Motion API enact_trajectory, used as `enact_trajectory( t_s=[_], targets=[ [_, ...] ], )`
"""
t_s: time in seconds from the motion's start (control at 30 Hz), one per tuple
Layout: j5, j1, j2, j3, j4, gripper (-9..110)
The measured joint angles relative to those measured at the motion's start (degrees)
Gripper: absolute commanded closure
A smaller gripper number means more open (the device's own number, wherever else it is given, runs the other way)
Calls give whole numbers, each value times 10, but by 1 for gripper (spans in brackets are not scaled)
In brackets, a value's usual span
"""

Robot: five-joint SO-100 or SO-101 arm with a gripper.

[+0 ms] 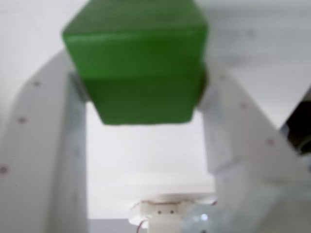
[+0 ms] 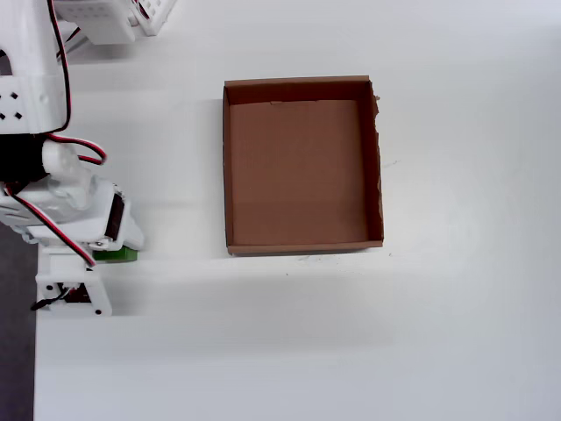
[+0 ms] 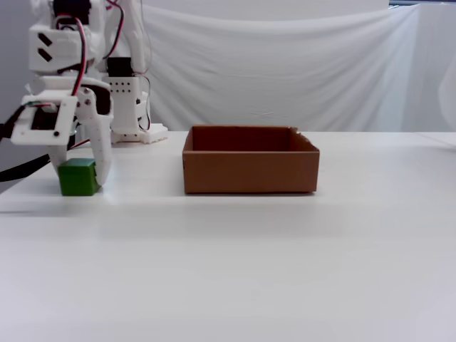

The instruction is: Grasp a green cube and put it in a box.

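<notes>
The green cube (image 1: 136, 63) fills the top of the wrist view, pinched between my two white fingers (image 1: 48, 145). In the fixed view my gripper (image 3: 80, 174) is shut on the cube (image 3: 77, 178) at table level at the far left; I cannot tell whether the cube touches the table. In the overhead view only a green sliver of the cube (image 2: 118, 255) shows under the gripper (image 2: 110, 250). The brown cardboard box (image 2: 225, 167) lies open and empty to the right of the gripper, and it stands at mid-table in the fixed view (image 3: 249, 171).
The arm's white base with red and black wires (image 3: 132, 100) stands at the back left. A white cloth backdrop (image 3: 285, 64) hangs behind the table. The table's left edge (image 2: 33, 368) runs just left of the gripper, beside a dark strip.
</notes>
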Motion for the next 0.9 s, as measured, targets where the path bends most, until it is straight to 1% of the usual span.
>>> enact_trajectory(
  t_s=[0.4, 0.63, 0.9],
  targets=[
    [0, 0, 0, -3, 4, 88],
    [33, -9, 11, -44, 63, 89],
    [77, -54, 54, -92, 133, 88]
  ],
)
